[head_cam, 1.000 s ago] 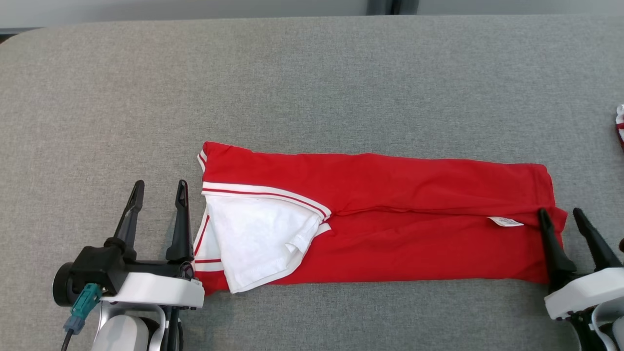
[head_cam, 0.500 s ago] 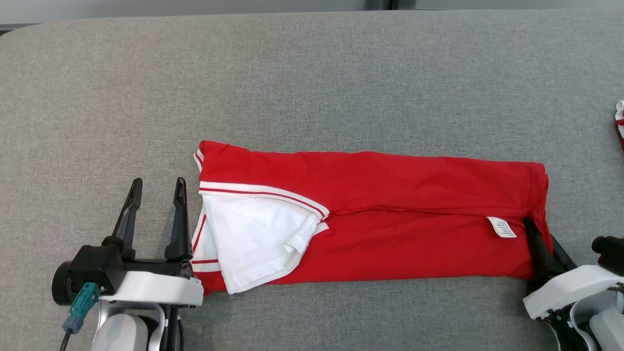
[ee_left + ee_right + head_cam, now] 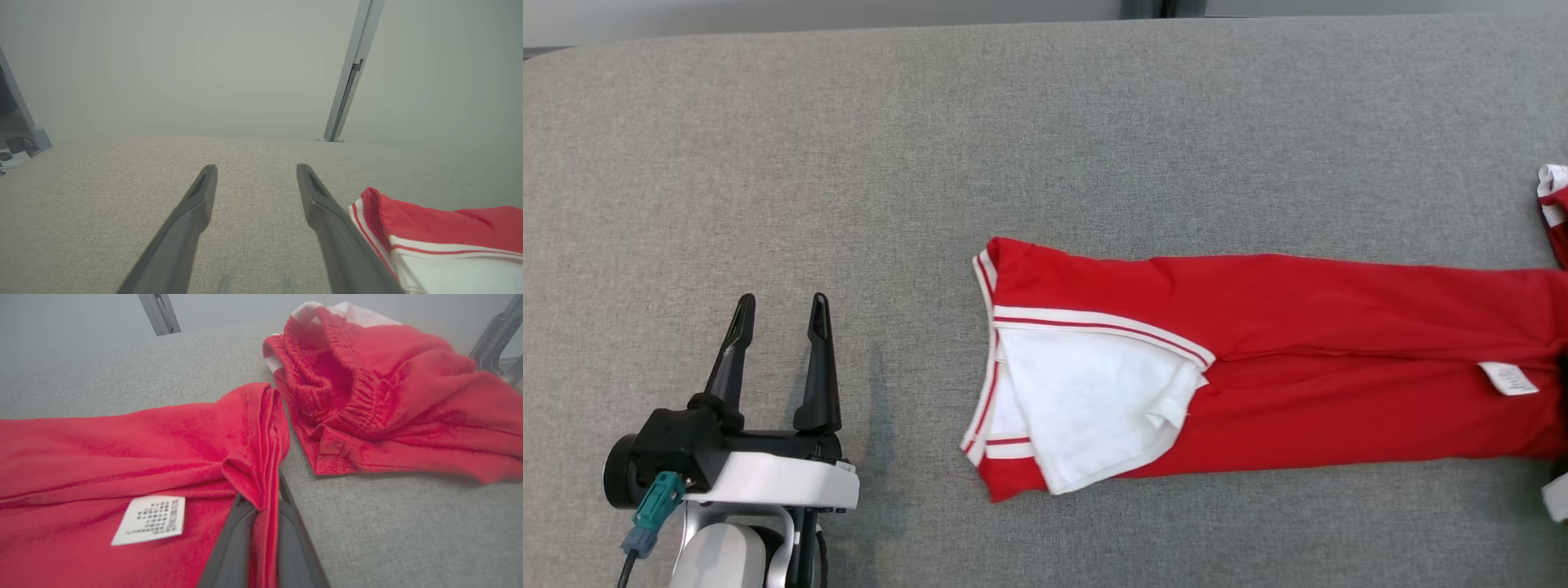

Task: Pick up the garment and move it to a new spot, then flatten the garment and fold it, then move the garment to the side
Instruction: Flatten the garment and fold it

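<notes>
At the garment (image 3: 122, 457) hem, the right hand (image 3: 263, 500) seems clamped on.

A grey woven surface (image 3: 1045, 147) spans the head view, its far left corner rounded. At the right edge lies a crumpled red cloth (image 3: 1553, 214) with a white patch at its far end. The right wrist view shows its gathered elastic band. Behind the surface stands a pale wall (image 3: 163, 61) with a slim metal post (image 3: 350, 77) carrying a dark bracket. A grey metal frame (image 3: 496, 339) rises past the cloth. Small dark clutter (image 3: 14, 147) sits low at the far left, too blurred to identify.
</notes>
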Controlling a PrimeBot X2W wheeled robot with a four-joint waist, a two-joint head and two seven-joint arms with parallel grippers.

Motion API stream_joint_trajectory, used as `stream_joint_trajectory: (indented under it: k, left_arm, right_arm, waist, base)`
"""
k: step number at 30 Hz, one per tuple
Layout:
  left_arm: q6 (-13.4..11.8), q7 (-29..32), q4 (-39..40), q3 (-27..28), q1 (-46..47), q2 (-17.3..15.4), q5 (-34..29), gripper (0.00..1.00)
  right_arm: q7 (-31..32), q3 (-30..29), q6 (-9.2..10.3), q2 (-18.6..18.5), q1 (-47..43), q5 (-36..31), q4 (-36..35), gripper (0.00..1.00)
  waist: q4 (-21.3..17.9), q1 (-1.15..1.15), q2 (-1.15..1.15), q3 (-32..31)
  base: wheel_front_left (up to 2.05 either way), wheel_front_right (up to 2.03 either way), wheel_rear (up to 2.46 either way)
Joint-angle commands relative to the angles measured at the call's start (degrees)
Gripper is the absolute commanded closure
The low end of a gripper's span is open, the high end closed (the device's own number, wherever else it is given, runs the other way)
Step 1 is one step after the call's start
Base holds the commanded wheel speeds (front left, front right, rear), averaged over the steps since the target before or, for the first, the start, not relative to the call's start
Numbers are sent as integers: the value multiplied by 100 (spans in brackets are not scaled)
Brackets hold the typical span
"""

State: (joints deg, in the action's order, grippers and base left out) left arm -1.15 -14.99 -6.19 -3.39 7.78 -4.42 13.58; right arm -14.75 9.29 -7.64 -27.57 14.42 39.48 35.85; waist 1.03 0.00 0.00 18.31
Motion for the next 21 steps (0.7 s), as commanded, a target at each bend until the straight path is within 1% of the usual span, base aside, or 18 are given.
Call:
stream_joint_trajectory:
  k: [1,5,12,16,18,21]
  left_arm:
    - [18,-21,14,23,23,4,-49,0]
    - [65,-21,-1,36,28,12,-70,0]
    - [107,-21,-45,84,12,25,-114,0]
    - [104,-21,-76,80,-71,35,-137,0]
    - [108,-21,-87,72,-92,35,-146,0]
    - [106,-22,-83,50,-92,36,-159,0]
  right_arm:
    - [-54,-99,26,-98,33,-79,-30,100]
    - [-50,-267,26,-181,85,-214,-149,100]
    - [-52,-248,15,-60,-5,-374,-533,100]
    - [-29,-254,14,144,57,-558,-948,100]
    - [76,-231,15,252,112,-637,-1243,100]
    - [326,-126,15,516,169,-770,-1785,100]
  waist:
    - [-18,0,0,-5]
    - [-47,0,0,-21]
    - [-72,0,0,-113]
    - [-124,0,0,-202]
    - [-138,0,0,-234]
    - [-137,0,0,-271]
  base:
    - [0,0,0]
    - [0,0,0]
    - [0,0,0]
    - [0,0,0]
    - [0,0,0]
    - [0,0,0]
